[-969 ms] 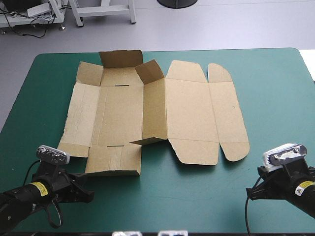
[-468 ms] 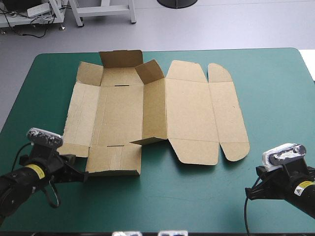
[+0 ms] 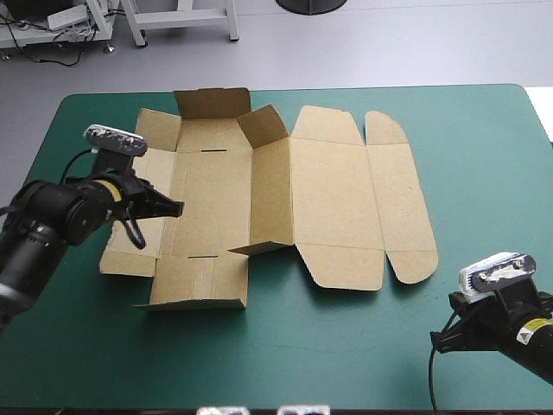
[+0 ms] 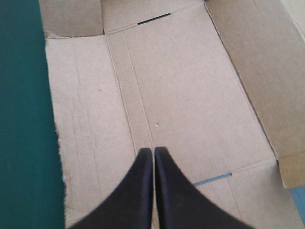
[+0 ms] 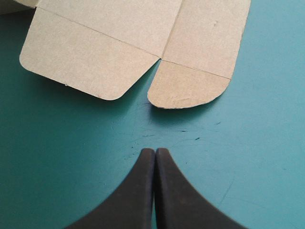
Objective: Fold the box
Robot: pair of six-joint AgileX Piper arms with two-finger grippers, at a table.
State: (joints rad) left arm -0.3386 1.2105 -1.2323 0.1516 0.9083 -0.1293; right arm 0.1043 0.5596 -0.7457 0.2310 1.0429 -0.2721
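**Both grippers shut and empty, box half raised**

Nearest, the right gripper [image 3: 442,339] [image 5: 155,150] sits low by the tabletop's [image 3: 484,173] near right corner. Its fingers are pressed together into one point, with nothing between them and only bare teal-green cover beneath. Ahead of its tip, and apart from it, lies the rounded flap [image 5: 186,88] [image 3: 413,264] at the near right corner of the box [image 3: 212,199] [image 4: 181,95] [image 5: 143,38].

Farther in, toward the left edge, the left gripper [image 3: 177,207] [image 4: 153,149] reaches over the box's left side. Its fingers are also closed tight and grip nothing, and they point across the flat base panel. The tip is held well above the board, not touching it.

The box spreads from the tabletop's left half past its middle, closer to the far edge than the near one. The lid [image 3: 333,203] and its rounded flaps lie flat on the right. The wall between lid and base stands tilted up, and the flaps at the far end of the base are raised.
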